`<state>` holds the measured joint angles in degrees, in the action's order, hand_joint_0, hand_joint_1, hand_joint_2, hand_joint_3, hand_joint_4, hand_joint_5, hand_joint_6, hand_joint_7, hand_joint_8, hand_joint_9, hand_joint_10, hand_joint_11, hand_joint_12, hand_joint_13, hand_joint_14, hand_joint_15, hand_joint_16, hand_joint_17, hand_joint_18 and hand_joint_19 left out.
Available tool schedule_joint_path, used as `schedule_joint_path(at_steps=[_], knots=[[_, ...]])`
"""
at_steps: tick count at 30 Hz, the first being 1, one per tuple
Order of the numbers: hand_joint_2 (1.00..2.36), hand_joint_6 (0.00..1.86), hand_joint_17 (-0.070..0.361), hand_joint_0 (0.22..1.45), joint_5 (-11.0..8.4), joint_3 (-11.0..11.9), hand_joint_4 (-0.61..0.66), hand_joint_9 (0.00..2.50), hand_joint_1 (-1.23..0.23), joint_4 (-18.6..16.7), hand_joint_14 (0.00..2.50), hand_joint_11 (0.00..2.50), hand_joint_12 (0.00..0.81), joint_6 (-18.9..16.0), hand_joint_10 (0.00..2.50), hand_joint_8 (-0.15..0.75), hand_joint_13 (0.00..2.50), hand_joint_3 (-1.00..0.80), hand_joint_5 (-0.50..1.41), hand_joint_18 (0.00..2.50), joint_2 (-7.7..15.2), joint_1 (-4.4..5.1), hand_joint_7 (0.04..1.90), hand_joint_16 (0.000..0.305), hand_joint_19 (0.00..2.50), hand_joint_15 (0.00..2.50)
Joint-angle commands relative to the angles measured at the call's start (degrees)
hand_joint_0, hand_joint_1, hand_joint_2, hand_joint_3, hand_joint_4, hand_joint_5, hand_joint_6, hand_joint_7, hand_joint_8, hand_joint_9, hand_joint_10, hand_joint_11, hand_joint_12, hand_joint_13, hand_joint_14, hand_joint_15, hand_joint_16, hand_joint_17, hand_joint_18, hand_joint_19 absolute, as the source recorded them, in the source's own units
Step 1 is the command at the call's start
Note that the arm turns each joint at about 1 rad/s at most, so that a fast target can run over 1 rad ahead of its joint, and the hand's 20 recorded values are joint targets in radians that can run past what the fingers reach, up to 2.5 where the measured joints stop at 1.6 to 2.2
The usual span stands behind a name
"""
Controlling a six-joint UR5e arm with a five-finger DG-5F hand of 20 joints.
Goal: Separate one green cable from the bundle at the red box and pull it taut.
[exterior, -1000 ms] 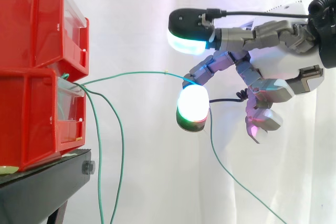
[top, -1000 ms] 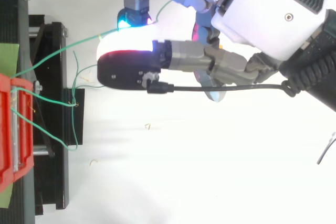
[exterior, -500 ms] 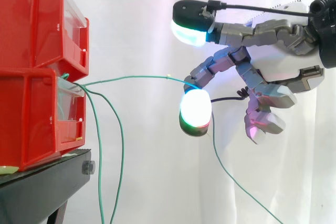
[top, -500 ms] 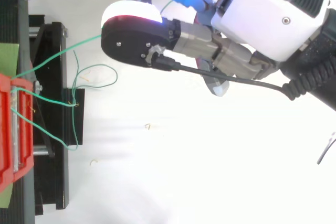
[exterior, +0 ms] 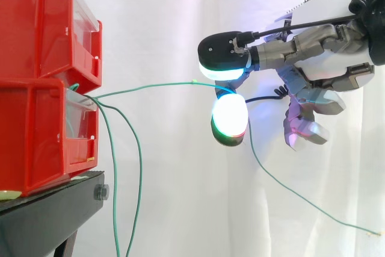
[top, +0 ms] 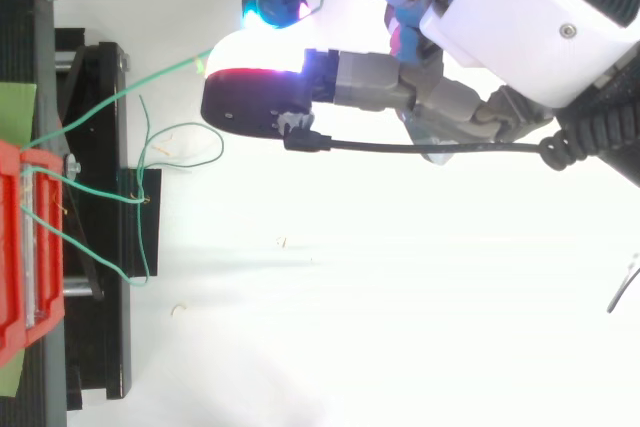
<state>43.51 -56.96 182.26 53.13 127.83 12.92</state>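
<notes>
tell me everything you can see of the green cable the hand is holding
The green cable is a thin, flexible strand. It leaves the front of the lower red box, runs nearly level and almost straight to the hand, and lies there over the lower of two parted, glowing fingertips. Past them its loose tail slopes down to the right.

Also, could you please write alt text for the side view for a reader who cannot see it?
A robot hand reaching in from the right carries one green cable over the lower of two parted, glowing fingers; the cable runs nearly level to stacked red bins at left, where loose green cables hang down.
</notes>
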Motion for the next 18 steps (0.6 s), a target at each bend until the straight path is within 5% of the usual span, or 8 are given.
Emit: schedule_joint_path(at_steps=[1, 9, 18], knots=[[1.0, 0.5, 0.105, 0.62, 0.09, 0.0, -0.03, 2.2, -0.41, -0.5, 0.02, 0.65, 0.409, 1.2, 0.02, 0.118, 1.65, -0.5, 0.15, 1.11, -0.1, 0.0, 1.28, 0.046, 0.65, 0.81], [1.0, 0.5, 0.104, 0.66, 0.26, 0.0, -0.04, 2.19, -0.48, -3.9, 0.02, 0.66, 0.411, 7.5, 0.03, 0.137, 1.65, -0.5, 0.15, 1.12, -0.1, -0.09, 1.29, 0.046, 0.65, 0.8], [1.0, 0.5, 0.105, 0.69, 0.44, 0.0, -0.04, 2.13, -0.62, -5.3, 0.02, 0.68, 0.406, 9.0, 0.02, 0.181, 1.62, -0.5, 0.14, 1.08, -0.1, -0.26, 1.31, 0.047, 0.64, 0.83]])
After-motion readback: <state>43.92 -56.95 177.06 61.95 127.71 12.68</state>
